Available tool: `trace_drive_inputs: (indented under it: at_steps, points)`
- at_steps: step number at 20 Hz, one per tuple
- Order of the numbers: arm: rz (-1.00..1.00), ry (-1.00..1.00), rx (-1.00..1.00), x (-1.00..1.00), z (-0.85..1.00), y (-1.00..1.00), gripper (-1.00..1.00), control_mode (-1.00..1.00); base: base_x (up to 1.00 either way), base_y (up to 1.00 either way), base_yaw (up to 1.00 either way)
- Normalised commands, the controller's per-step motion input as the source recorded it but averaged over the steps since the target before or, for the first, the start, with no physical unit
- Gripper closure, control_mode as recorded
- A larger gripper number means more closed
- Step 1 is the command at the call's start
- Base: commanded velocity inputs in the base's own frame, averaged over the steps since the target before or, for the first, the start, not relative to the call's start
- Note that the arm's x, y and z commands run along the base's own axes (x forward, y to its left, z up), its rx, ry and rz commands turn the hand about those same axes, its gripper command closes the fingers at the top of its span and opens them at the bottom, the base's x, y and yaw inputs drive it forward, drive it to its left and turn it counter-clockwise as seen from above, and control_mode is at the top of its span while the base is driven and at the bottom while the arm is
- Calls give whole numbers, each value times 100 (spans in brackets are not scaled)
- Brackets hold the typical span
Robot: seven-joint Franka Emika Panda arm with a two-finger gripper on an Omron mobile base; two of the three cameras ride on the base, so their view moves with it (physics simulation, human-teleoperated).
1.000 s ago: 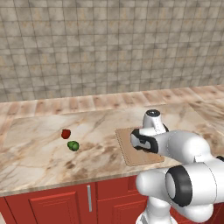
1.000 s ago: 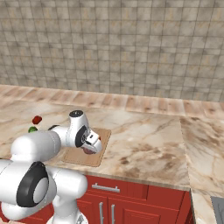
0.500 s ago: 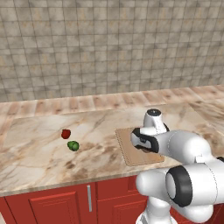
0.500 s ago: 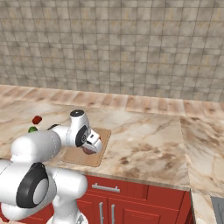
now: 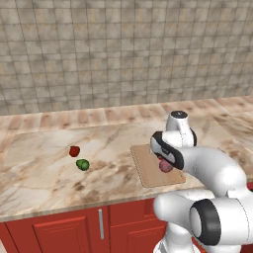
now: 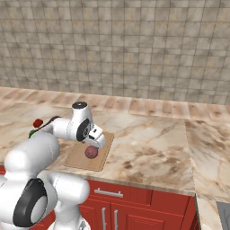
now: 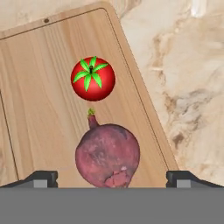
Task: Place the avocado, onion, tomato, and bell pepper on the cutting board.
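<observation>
The onion point(image 7: 107, 155), a mauve ball, lies on the tan cutting board point(image 7: 43, 87) near its right edge. The bright red tomato point(image 7: 92, 78) sits on the board just beyond it. My gripper point(image 7: 111, 178) hangs straight over the onion, open, with both fingertips point(image 7: 41, 178) clear of its sides. The base views show the gripper point(image 5: 165, 157) point(image 6: 95, 143) low over the onion point(image 5: 165, 167) point(image 6: 91, 152) on the board point(image 5: 147, 172) point(image 6: 75, 159). Far to the left on the counter lie the dark red bell pepper point(image 5: 74, 150) point(image 6: 37, 122) and the green avocado point(image 5: 82, 164) point(image 6: 32, 133).
The marble counter point(image 5: 39, 173) runs wide on both sides of the board, backed by a tiled wall point(image 5: 99, 54). Red cabinet doors point(image 5: 74, 230) sit below its front edge. Bare counter stretches between the board and the two vegetables on the left.
The jaws have spread wider and let go of the onion, which rests on the board. The arm has risen a little, and the other things have stayed put.
</observation>
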Motion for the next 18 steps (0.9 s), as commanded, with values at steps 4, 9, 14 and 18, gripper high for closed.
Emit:
trace_drive_inputs:
  at_steps: [4, 9, 14, 18]
  points:
    - [0, 0, 0, -10, 79, 3, -100, -100, 0, 0, 0]
    - [1, 0, 0, 5, 22, 62, -100, -100, 0, 0, 0]
    - [0, 0, -1, 23, -3, 98, -100, -100, 0, 0, 0]
    - [0, 0, -1, 34, -6, 100, -100, -100, 0, 0, 0]
